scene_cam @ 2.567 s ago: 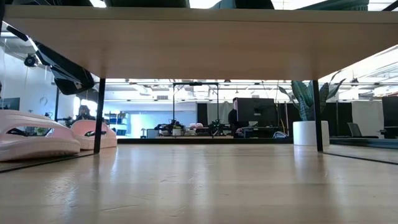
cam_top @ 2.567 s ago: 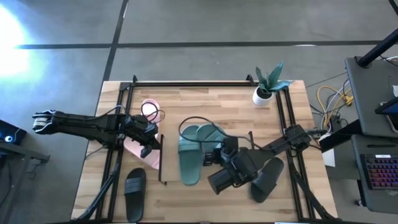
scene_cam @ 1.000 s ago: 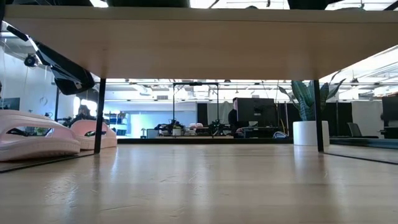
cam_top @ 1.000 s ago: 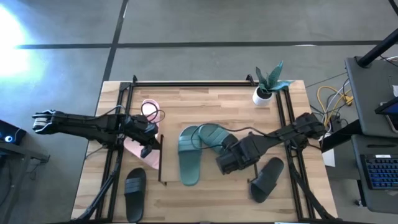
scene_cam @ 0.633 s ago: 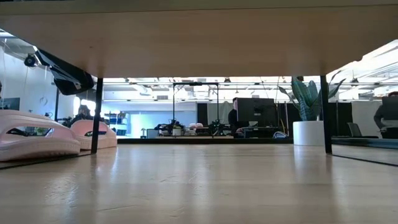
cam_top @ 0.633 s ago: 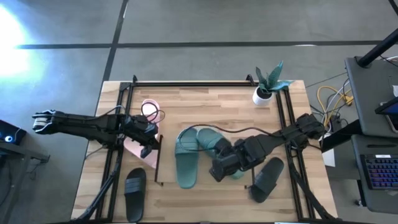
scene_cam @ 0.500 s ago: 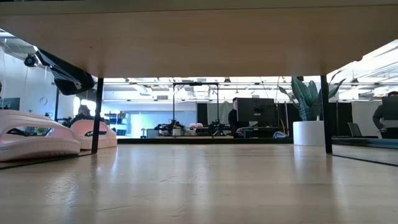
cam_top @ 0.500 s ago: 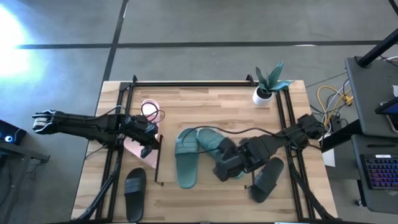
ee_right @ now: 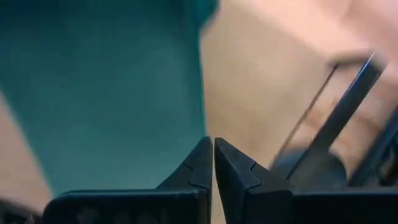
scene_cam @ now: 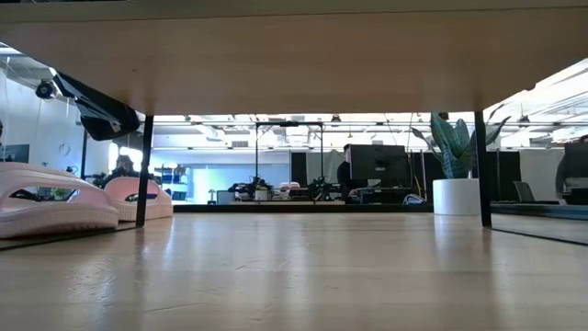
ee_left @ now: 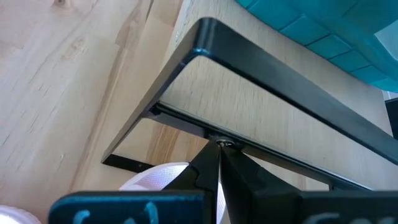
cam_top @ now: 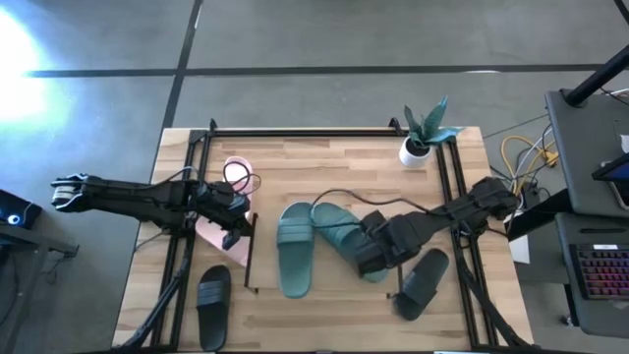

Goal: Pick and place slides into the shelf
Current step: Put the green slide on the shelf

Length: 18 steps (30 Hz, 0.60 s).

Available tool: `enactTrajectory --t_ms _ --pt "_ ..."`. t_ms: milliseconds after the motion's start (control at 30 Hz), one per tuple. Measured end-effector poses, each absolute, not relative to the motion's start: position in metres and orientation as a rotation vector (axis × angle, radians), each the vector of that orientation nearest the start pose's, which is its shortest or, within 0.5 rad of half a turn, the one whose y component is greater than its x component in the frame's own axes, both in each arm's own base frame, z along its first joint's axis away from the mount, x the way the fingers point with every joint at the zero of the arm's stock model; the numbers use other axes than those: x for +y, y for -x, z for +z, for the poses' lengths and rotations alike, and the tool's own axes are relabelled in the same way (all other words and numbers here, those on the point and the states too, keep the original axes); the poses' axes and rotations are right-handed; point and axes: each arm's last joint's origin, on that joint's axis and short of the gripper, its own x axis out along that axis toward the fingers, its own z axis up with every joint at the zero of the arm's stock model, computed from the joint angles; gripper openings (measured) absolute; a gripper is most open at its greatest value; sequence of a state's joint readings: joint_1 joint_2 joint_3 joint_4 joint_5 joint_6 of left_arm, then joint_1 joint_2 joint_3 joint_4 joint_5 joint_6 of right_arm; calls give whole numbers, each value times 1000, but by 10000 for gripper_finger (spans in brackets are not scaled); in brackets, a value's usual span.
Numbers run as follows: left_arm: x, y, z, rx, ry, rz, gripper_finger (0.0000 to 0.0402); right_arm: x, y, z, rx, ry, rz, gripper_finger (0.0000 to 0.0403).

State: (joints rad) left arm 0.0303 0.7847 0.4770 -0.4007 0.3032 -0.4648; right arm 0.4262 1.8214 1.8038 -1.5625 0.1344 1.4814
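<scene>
The shelf (cam_top: 248, 258) stands mid-table; the low view looks under its board (scene_cam: 294, 64). Two teal slides lie on top, the left one (cam_top: 295, 251) straight and the right one (cam_top: 339, 234) slanting. Two pink slides (cam_top: 233, 177) (cam_top: 211, 236) rest sole-down by the shelf's left end. One black slide (cam_top: 213, 293) lies near-left, another (cam_top: 423, 282) near-right. My left gripper (cam_top: 239, 224) is shut at the shelf's left end frame. My right gripper (cam_top: 366, 261) is shut over the right teal slide's near end. My left gripper slants down from the table's left. Its shut fingertips (ee_left: 219, 149) stand against the top bar of the shelf's left end frame (ee_left: 249, 146), just under the board. My right gripper points almost straight down at the right teal slide's edge (ee_right: 186, 112); whether it touches cannot be told.
A potted plant (cam_top: 421, 138) stands at the far right corner. The table's black frame rails (cam_top: 295, 131) run along its far and side edges. Cables (cam_top: 521, 157) and a keyboard (cam_top: 600, 270) lie off the table's right side. Bare wood shows along the far half.
My right gripper moved toward the near-left, then back to the right. The right teal slide turned and now lies slanting, with its near end out toward the right. The shelf and the left teal slide shifted slightly toward the table's left.
</scene>
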Motion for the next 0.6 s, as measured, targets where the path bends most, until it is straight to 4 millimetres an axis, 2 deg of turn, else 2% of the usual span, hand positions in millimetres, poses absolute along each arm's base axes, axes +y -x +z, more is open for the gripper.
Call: enactTrajectory --t_ms 100,233,500,600 --pt "-4 -157 211 752 561 -95 0 137 -304 307 1358 -774 -848 11" --pt "-4 -157 211 758 562 -94 0 145 -306 308 1338 -794 -759 11" --pt "-4 -158 211 752 561 -94 0 165 -323 327 1196 -883 -511 11" --pt "-4 -158 211 752 561 -94 0 170 -321 332 1186 -863 -481 11"
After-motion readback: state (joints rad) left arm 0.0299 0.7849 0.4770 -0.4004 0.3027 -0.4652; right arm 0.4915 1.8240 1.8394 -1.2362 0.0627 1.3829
